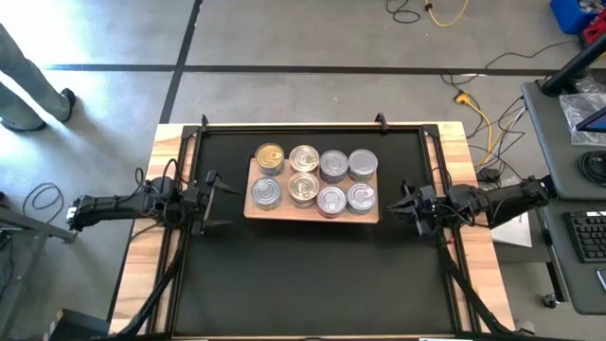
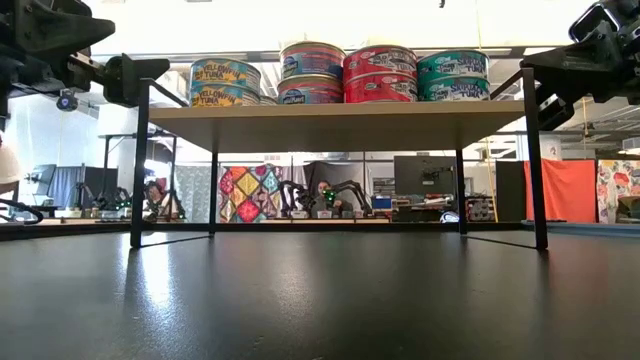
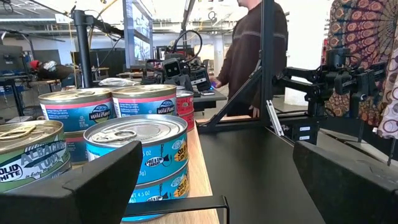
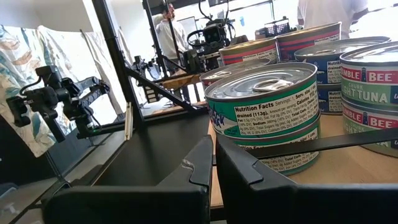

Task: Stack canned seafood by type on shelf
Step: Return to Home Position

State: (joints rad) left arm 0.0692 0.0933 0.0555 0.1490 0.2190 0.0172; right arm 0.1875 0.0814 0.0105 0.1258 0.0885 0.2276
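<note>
- The mat (image 1: 312, 284) lies on the table (image 1: 142, 275) and covers most of it.
- The shelf (image 1: 312, 217) stands on the mat, in the middle between left and right, in the far half.
- On the shelf, the tins (image 1: 304, 188) stand in two rows of four, one row behind the other, close together.
- In the low view, the stacks are two tins high.
- The left gripper (image 1: 220, 202) is just left of the shelf, and the right gripper (image 1: 405, 202) is just right of it.
- A person (image 1: 24, 85) stands on the floor beyond the table's far left corner.
</note>
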